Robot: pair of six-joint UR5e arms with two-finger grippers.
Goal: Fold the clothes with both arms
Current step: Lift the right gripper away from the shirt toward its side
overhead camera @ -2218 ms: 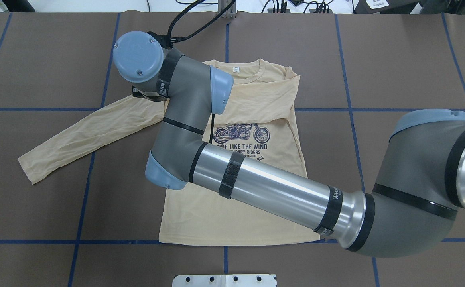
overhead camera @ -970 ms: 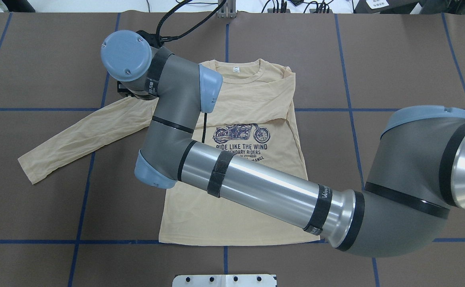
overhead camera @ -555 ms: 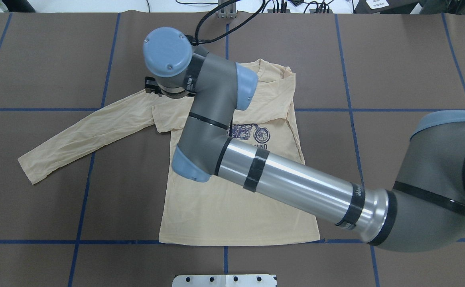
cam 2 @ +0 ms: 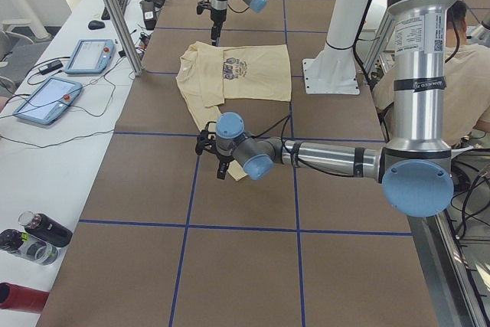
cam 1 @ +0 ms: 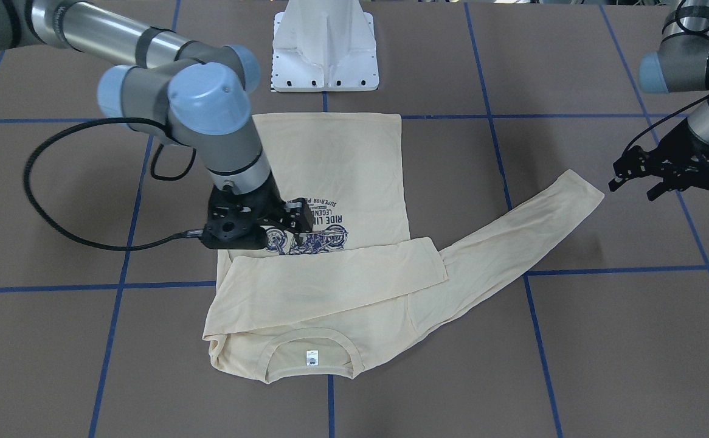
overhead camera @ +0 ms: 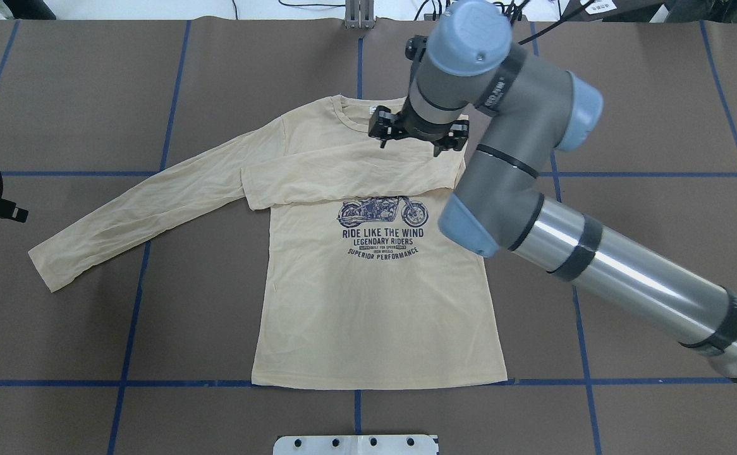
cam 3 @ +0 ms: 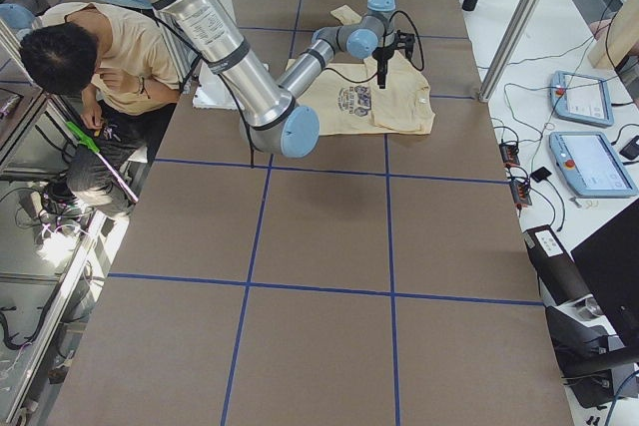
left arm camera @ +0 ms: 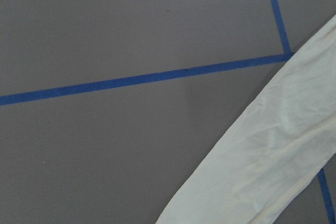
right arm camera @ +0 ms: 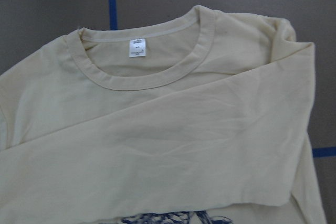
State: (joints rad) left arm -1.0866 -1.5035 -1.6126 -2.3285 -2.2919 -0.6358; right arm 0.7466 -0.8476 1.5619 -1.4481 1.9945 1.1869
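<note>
The cream-yellow shirt (overhead camera: 375, 303) lies flat and face up on the brown table, its navy motorcycle print showing. One sleeve (overhead camera: 343, 180) is folded across the chest. The other sleeve (overhead camera: 134, 215) stretches out toward the robot's left. My right gripper (overhead camera: 418, 136) hovers open and empty over the collar and shoulder, and its wrist view shows the neck label (right arm camera: 137, 47) and the folded sleeve. My left gripper (cam 1: 634, 188) stands open just beyond the outstretched sleeve's cuff (cam 1: 585, 188), apart from it. The left wrist view holds only that sleeve (left arm camera: 273, 161) and table.
The white pedestal base (cam 1: 325, 45) stands at the robot's edge, close to the shirt's hem. Blue tape lines (overhead camera: 141, 382) grid the table. A seated person (cam 3: 90, 67) is beside the robot. Teach pendants (cam 2: 46, 97) and bottles (cam 2: 31, 239) lie on a side bench.
My right arm has swung from the shirt's right shoulder back over the collar, leaving the folded sleeve lying across the chest. My left gripper has come into view by the outstretched cuff.
</note>
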